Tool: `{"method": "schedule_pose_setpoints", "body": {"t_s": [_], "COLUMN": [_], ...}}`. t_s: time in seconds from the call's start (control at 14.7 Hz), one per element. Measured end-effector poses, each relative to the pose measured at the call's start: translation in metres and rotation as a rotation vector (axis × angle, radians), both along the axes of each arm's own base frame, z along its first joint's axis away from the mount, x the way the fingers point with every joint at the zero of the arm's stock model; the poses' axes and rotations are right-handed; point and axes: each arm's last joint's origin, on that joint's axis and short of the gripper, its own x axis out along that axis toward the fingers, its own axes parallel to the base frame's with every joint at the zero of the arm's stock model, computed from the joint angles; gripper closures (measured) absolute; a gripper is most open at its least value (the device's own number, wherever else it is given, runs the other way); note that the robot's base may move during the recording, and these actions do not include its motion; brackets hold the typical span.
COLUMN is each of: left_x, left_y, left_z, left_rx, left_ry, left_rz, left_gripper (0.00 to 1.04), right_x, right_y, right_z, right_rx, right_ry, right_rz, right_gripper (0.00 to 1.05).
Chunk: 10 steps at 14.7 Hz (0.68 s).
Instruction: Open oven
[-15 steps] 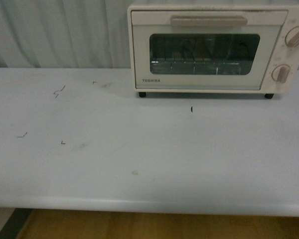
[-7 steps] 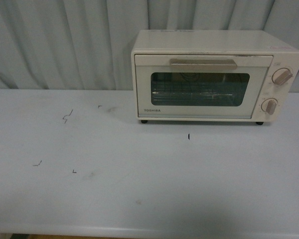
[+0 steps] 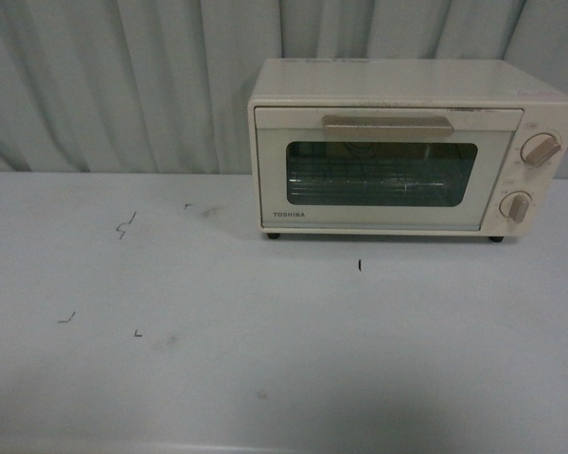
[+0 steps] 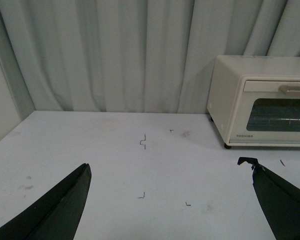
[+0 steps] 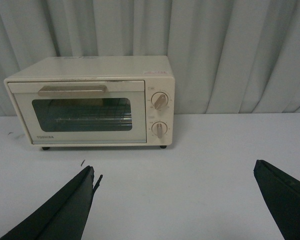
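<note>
The cream-white oven point(image 3: 412, 147) stands at the back right of the white table point(image 3: 265, 359), its glass door shut and its beige bar handle point(image 3: 386, 126) across the top of the door. Two round knobs point(image 3: 540, 149) sit on its right side. The oven also shows in the left wrist view point(image 4: 262, 102) and in the right wrist view point(image 5: 90, 102), well beyond both grippers. My left gripper point(image 4: 170, 172) and right gripper point(image 5: 175, 172) are open over bare table with nothing between their fingers. Neither arm shows in the front view.
A grey pleated curtain point(image 3: 123, 85) hangs behind the table. Small dark marks point(image 3: 125, 225) dot the table's left half, and one short mark point(image 3: 360, 266) lies in front of the oven.
The front view has tilted upward: the oven now sits lower in the frame with its top visible, and the table's front edge has dropped out of view.
</note>
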Motion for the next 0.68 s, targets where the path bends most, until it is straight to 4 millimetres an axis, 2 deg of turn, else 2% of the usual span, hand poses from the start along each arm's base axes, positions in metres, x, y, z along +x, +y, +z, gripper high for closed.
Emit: {"method": "schedule_pose_setpoints", "body": {"t_s": [0.68], "left_x": [0.0], "left_y": [0.0], "left_z": [0.0001], "left_rx": [0.0], "left_ry": [-0.001], "left_rz": [0.0], "left_gripper": [0.07], "right_x": [0.0], "right_y": [0.0], "right_z": [0.0002], "right_rx": [0.0], "right_ry": [-0.002], "right_rz": [0.0], "right_gripper": [0.06]}}
